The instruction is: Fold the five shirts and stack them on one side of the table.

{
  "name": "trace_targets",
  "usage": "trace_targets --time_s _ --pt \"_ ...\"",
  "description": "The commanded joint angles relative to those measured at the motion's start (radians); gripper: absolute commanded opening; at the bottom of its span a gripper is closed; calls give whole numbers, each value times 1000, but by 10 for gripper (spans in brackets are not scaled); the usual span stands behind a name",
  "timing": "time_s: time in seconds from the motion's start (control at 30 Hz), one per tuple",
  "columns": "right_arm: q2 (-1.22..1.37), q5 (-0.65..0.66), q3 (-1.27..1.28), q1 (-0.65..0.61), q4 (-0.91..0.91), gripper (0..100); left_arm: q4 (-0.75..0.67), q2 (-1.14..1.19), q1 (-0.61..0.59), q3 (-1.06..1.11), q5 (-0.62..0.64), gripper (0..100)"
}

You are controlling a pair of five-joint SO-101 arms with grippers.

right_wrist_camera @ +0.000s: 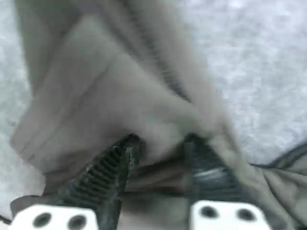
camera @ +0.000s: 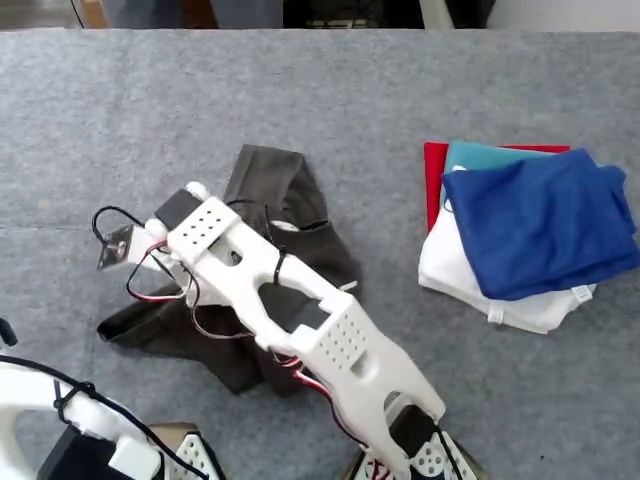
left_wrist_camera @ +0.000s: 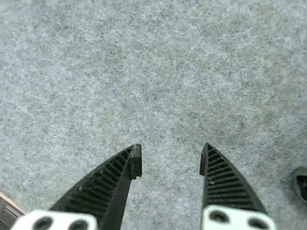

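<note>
Holds right arm (camera: 330,340) stretched diagonally over bench (camera: 400,120), right pincer (right_wrist_camera: 160,146) closing on grey shirt (right_wrist_camera: 96,86); left pincer (left_wrist_camera: 170,160) spread above bench.

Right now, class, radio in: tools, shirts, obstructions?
Left tool open, over mat. Right tool closing on grey shirt, unfolded. Four-shirt stack at table's side. Nothing blocking.

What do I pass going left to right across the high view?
Left arm at the near-left corner → dark grey shirt mid-table → stack of folded shirts, blue one on top.
</note>
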Motion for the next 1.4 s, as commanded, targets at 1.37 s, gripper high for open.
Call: trace_targets --time_s 1.37 --pt "-498 -457 -671 -107 -216 13 -12 -21 -12 -54 -8 220"
